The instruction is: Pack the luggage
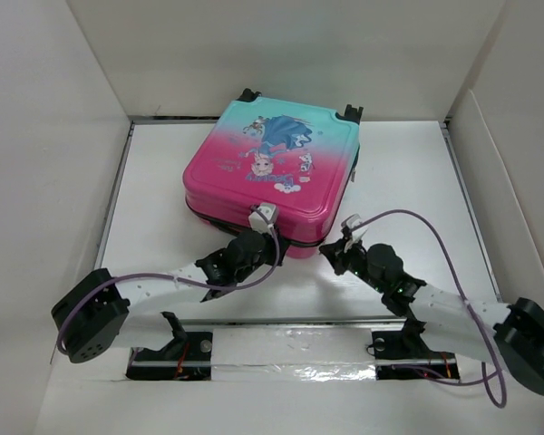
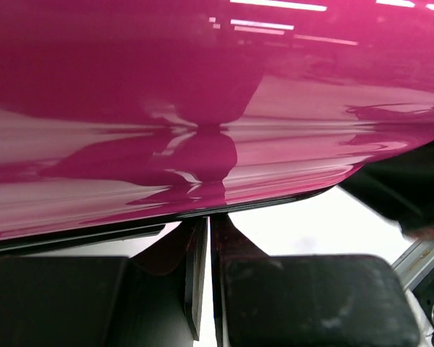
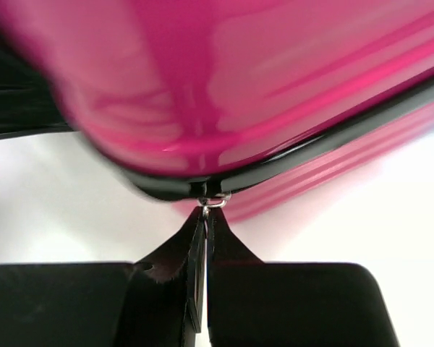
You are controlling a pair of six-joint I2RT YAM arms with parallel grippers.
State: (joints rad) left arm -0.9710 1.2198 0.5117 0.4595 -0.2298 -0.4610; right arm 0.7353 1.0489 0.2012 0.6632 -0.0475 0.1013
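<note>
- Only the right wrist view shows the right pincer [image 3: 205, 220] closed on a small metal zip ring [image 3: 215, 202] at the black seam of the suitcase [image 3: 275, 87].
- The left pincer [image 2: 202, 231] is closed under the pink shell; I cannot tell whether it holds anything.
- Two pincers, one suitcase.
- From above, the suitcase lies closed and flat in the middle of the desk [image 1: 417, 181], with both pincers at its near edge.

Likely robotics lab test cell, not home: plain white panel walls [image 1: 54, 136] box in white tabletop [image 1: 154, 208] left, back, right. Black arm bases [image 1: 172, 349] bolted on silver metal strip [image 1: 290, 362] along bottom edge. Loose purple cables [image 1: 401, 211].
</note>
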